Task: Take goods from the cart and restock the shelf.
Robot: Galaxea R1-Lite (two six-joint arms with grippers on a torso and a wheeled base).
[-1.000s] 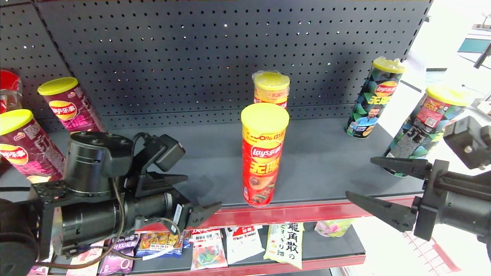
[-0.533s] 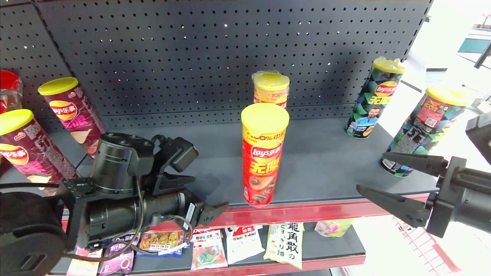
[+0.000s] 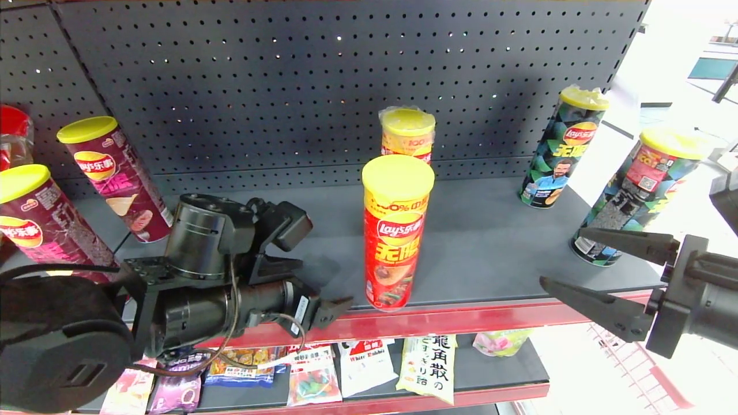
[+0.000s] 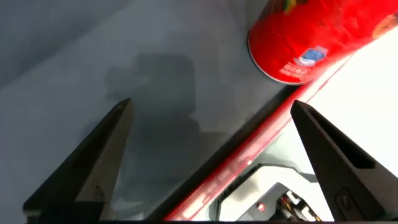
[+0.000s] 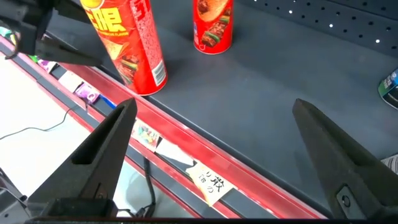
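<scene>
Dark grey shelf [image 3: 490, 242] with a red front lip, backed by a perforated panel [image 3: 288, 75]. At the front lip, left of centre, the left gripper [image 3: 314, 285]: jaws spread wide, nothing between them, pointing toward the base of the front red can [image 3: 396, 236], near it but not touching; in its wrist view [image 4: 211, 106], bare shelf between the fingers and the can's bottom [image 4: 305, 37] beyond them. Off the shelf's right front corner, the right gripper [image 3: 562, 256], also spread wide and holding nothing, just beside the nearer green-black can [image 3: 634, 190]. Upright at mid-shelf by the lip, the front red can, yellow-lidded; straight behind it by the panel, a second red can [image 3: 407, 135]. Far right, near the panel, another green-black can [image 3: 562, 150]. Far left, two purple cans [image 3: 112, 173], one behind the other. On the lower shelf, a row of snack packets [image 3: 426, 366].
</scene>
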